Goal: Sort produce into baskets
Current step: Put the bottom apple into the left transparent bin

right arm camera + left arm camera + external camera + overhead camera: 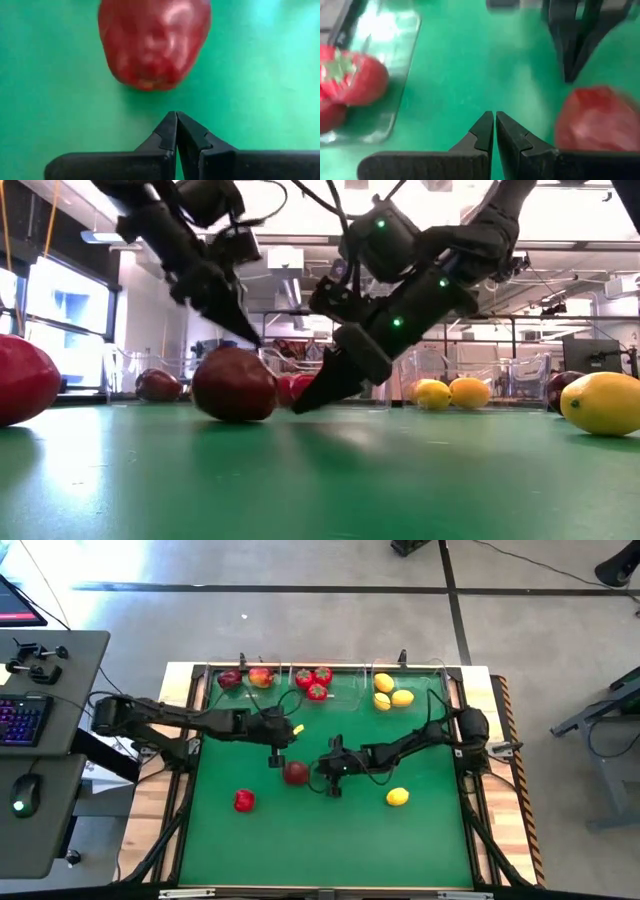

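Observation:
A dark red apple [296, 773] rests on the green mat [330, 840], near its middle. My left gripper [277, 760] is shut and empty, with its tip just above and to the left of the apple [595, 122]; it also shows in the low view [255, 340]. My right gripper [317, 772] is shut and empty. It points at the apple [152, 42] from the right, and a small gap of mat shows between them. A bright red fruit [244, 801] and a lemon [397, 797] lie loose on the mat.
Three clear bins stand along the far edge. The left bin [208, 680] holds a dark apple [229, 679] and a red-orange apple [260, 677]. The middle bin [296, 690] holds red green-topped fruits [316, 692]. The right bin [430, 680] holds lemons [384, 683]. The near half of the mat is open.

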Available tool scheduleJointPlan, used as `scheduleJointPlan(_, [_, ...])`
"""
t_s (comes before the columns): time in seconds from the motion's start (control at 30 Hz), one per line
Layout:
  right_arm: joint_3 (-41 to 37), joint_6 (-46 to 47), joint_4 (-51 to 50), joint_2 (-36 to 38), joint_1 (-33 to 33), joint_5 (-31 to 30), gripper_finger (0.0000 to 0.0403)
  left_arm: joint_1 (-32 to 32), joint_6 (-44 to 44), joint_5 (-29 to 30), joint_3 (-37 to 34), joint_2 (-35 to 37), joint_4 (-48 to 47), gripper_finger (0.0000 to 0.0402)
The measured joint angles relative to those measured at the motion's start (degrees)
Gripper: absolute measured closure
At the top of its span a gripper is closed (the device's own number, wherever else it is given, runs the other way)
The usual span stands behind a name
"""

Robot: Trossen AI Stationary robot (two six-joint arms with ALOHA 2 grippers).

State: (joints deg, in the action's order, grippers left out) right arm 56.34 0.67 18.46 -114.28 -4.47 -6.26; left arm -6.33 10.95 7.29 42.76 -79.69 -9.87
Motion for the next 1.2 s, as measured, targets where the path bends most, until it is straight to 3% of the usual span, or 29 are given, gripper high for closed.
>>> scheduleJointPlan(0.27, [-0.04, 0.35, 4.35, -2.4, -1.53, 0.76, 0.0403, 3.12, -4.93, -6.0, 0.03, 1.58, -3.53, 0.0392])
scheduleJointPlan(0.53, [0.0, 0.01, 5.8, -1.53, -3.23, 0.74, 0.0403, 8.83, -7.16, -5.96, 0.0, 0.71, -7.55, 0.0392])
scheduleJointPlan(0.8, [0.13, 0.47, 5.57, -1.53, -3.04, 0.52, 0.0403, 11.11, -10.78, -0.73, 0.02, 0.97, -12.23, 0.0392])
scheduleJointPlan(0.97, [0.15, 1.86, 4.68, -1.53, -3.03, -2.06, 0.04, 12.64, -10.78, -0.66, 0.02, 0.95, -13.14, 0.039])
scheduleJointPlan(1.2, [0.17, 3.31, -2.0, 0.2, -3.06, -6.19, 0.0329, 13.69, -13.2, -0.29, 0.02, 0.44, -12.97, 0.0354])
